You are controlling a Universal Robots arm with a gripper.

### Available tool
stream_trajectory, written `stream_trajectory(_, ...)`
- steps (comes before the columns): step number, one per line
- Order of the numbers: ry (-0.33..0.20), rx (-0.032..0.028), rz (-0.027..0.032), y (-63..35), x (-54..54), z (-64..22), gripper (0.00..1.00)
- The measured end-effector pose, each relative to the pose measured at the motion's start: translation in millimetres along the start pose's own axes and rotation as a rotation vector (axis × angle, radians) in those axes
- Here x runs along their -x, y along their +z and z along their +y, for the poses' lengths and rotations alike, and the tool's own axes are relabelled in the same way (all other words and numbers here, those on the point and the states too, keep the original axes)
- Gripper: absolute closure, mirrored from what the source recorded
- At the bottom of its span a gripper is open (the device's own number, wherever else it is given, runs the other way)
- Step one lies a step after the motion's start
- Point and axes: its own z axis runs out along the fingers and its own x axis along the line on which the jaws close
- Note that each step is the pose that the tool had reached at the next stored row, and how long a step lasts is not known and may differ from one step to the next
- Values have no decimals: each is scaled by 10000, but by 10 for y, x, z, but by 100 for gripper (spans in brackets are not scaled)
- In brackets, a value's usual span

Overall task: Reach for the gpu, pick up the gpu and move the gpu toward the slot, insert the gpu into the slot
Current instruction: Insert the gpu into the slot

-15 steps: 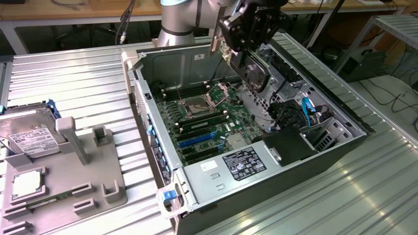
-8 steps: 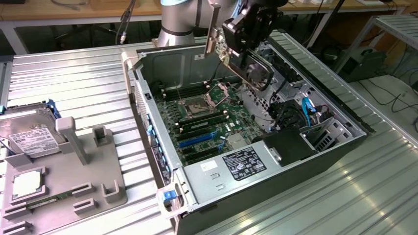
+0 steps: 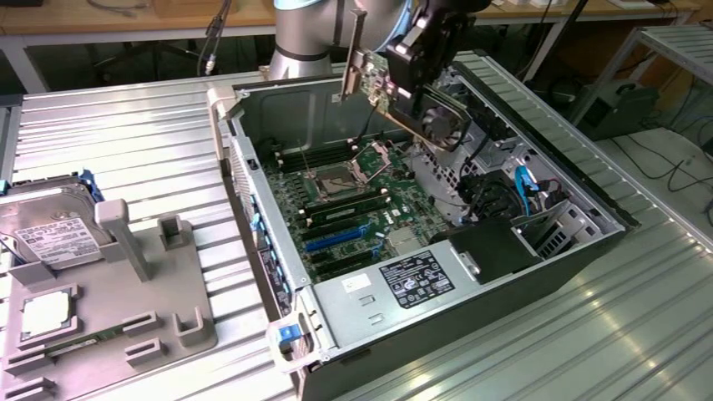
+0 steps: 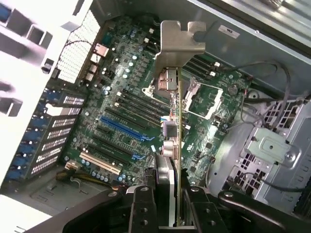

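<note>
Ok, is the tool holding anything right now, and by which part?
Yes. The tool holds the gpu, clamped across its flat faces around the middle of the card, above the open case.

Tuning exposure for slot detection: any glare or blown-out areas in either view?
Wrist view: case wall blown out white; slot and gpu evenly lit. Exterior view: sheen on the metal table, motherboard dimmer.

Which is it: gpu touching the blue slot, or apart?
Apart. The exterior view shows the gpu high above the case, with open air between it and the slot down on the board.
</note>
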Motion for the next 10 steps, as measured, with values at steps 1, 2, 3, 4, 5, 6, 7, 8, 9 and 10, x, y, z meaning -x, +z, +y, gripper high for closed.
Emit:
stream_trajectory(1,-191,5,5,0,0,0,72)
stream_trajectory(2,-566,15,15,0,0,0,72)
stream_trajectory(3,-843,22,22,0,0,0,72)
stream_trajectory(4,-1019,26,28,0,0,0,72)
stream_trajectory(5,-1247,33,33,0,0,0,72)
stream_trajectory(6,-1400,36,38,0,0,0,72)
stream_trajectory(7,-1590,41,43,-1,0,0,72)
stream_trajectory(8,-1764,46,48,-1,0,0,72)
stream_trajectory(9,-1962,51,53,-1,0,0,72)
stream_trajectory(10,-2129,56,57,0,0,0,72)
